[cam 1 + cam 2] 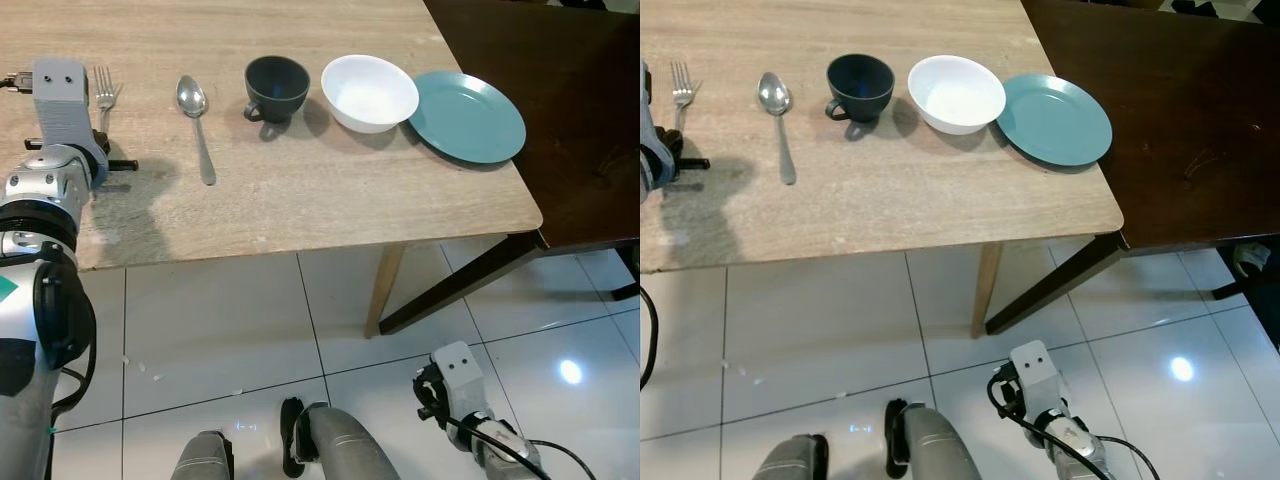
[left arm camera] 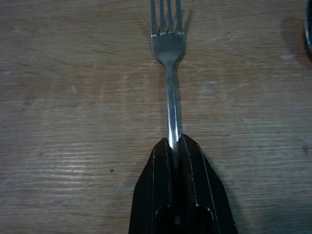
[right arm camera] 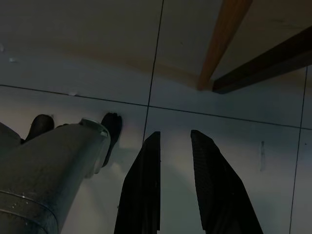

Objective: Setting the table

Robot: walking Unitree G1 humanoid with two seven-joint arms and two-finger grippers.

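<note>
From the left eye view, a light wooden surface (image 1: 300, 200) carries a row of tableware. The silver metal fork (image 1: 104, 92) lies at the robot's left end of the row, its tines pointing away from the robot and its handle running back under the left gripper (image 1: 100, 150), which sits low over the surface. Beyond the fork, toward the robot's right, come a silver metal spoon (image 1: 194, 115), a dark blue-grey ceramic cup (image 1: 275, 88), a white round bowl (image 1: 369, 93) and a teal round plate (image 1: 467, 116), which lies at the corner beside a dark brown table (image 1: 560, 110). The right arm hangs idle above the white tiled floor (image 1: 230, 330).

The right eye view gives the same row, the fork's tines at (image 1: 680, 83).

In the left wrist view, the jaws are closed on the fork handle, the shaft emerging from between the black fingertips (image 2: 192, 161) and the tines lying straight ahead of the jaws on the wood.

In the right wrist view, the right gripper (image 3: 174, 141) points at the floor with its jaws parted and nothing between them; a light wooden table leg (image 3: 222, 41) stands ahead of them.
</note>
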